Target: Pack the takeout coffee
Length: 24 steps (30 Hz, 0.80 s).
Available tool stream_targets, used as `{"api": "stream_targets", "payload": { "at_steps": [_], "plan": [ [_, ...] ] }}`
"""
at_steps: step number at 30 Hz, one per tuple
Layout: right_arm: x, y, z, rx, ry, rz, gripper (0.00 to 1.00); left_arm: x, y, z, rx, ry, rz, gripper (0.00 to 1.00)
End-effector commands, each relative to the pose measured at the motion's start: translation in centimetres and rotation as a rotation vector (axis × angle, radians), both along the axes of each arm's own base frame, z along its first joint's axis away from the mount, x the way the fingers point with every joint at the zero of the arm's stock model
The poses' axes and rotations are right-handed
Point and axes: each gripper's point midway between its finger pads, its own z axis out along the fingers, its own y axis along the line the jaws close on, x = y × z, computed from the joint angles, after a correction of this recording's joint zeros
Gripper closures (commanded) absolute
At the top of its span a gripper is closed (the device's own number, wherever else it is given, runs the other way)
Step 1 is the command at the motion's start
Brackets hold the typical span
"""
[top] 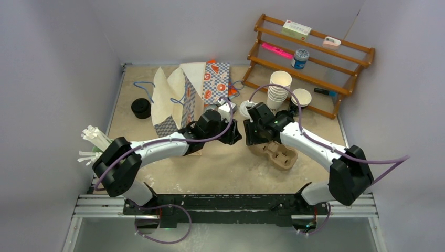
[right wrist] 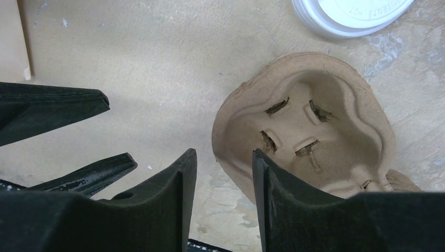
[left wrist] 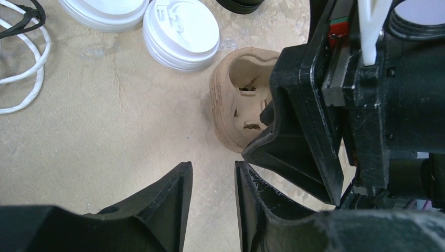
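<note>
No pale cup with a black sip lid shows clearly. A round black thing (top: 140, 107) stands at the back left; I cannot tell whether it is a lidded cup. A brown pulp cup carrier (top: 276, 154) lies empty in the middle right, and shows in the left wrist view (left wrist: 231, 100) and the right wrist view (right wrist: 315, 121). My left gripper (top: 234, 134) (left wrist: 212, 167) is open and empty above bare table, just left of the carrier. My right gripper (top: 249, 137) (right wrist: 224, 155) is open and empty at the carrier's left edge, tip to tip with the left one.
Opened paper bags (top: 176, 100) and a patterned bag (top: 217, 80) stand behind the left arm. A stack of lidless white cups (top: 278, 88) and a wooden rack (top: 315, 52) are at the back right. White lids (left wrist: 181, 32) lie near the carrier. Straws (top: 94, 137) are at the far left.
</note>
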Motion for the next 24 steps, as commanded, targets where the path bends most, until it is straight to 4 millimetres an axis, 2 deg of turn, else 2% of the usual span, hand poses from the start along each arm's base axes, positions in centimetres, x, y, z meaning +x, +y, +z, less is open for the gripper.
{"api": "stream_targets", "payload": {
  "at_steps": [1, 12, 22, 24],
  "plan": [
    [1.1, 0.6, 1.2, 0.004, -0.056, 0.000, 0.57, 0.4, -0.5, 0.9, -0.040, -0.013, -0.004, 0.63],
    [0.7, 1.0, 0.0, 0.005, -0.038, 0.012, 0.66, 0.0, -0.9, -0.4, -0.035, 0.027, -0.024, 0.71],
    [0.7, 1.0, -0.8, -0.007, -0.030, 0.004, 0.68, 0.0, -1.2, -1.2, -0.036, 0.044, -0.027, 0.72],
    [0.7, 0.9, -1.0, -0.013, -0.024, 0.002, 0.71, 0.0, -1.3, -1.3, -0.034, 0.046, -0.029, 0.71]
  ]
}}
